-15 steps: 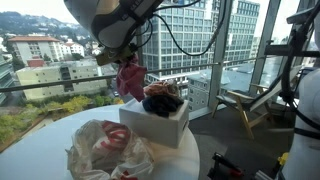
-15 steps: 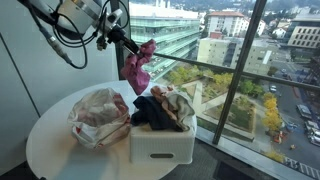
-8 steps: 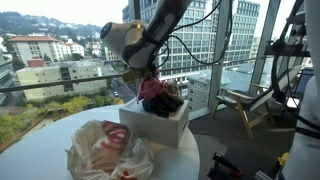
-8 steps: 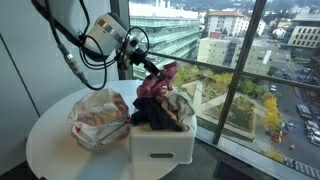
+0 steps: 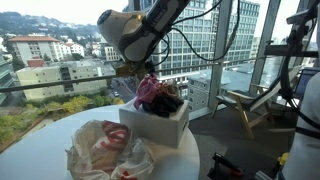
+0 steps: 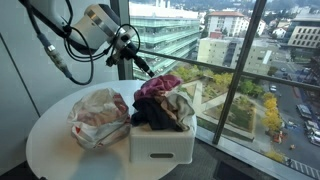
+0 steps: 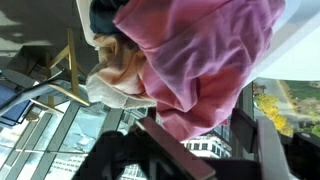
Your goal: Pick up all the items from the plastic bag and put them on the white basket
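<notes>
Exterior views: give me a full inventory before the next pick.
Basket: one, white, on the table by the window.
Pink cloth: one, topping the basket's pile.
Dark cloth: one, black, in the basket.
Pale cloth: one, beige, in the basket.
Plastic bag: one, translucent, pinkish contents, beside the basket.
Table: one, round, white.
Chair: one, wooden, by the glass.
Arm: one, white, over the table.
Gripper: one, black, open, just above the pink cloth.

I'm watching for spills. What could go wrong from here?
The pink cloth lies atop a heaped basket, so it could slide over the rim. The tool is close by the cloth, and though it is open, pulling away might drag the cloth back out.
</notes>
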You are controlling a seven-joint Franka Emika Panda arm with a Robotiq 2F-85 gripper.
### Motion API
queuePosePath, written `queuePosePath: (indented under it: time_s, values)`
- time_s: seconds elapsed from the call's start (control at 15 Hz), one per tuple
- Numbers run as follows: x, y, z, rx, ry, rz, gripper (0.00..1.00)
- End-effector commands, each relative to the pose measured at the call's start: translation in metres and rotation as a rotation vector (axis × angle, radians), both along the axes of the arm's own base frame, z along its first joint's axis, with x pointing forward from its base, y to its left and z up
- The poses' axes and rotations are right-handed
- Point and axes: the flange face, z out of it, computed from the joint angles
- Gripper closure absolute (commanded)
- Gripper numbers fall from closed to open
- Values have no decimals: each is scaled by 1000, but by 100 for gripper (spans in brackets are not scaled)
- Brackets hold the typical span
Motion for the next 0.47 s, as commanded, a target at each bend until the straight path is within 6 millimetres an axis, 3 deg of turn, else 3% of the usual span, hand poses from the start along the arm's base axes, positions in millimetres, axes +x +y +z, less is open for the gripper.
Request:
queuePosePath:
  time_s: [0.0,0.2,0.4]
  values:
    - [-32,27,55,58,50,5,0]
    - [-51,43,86,136,118,11,0]
    - [-65,46,108,215,136,21,0]
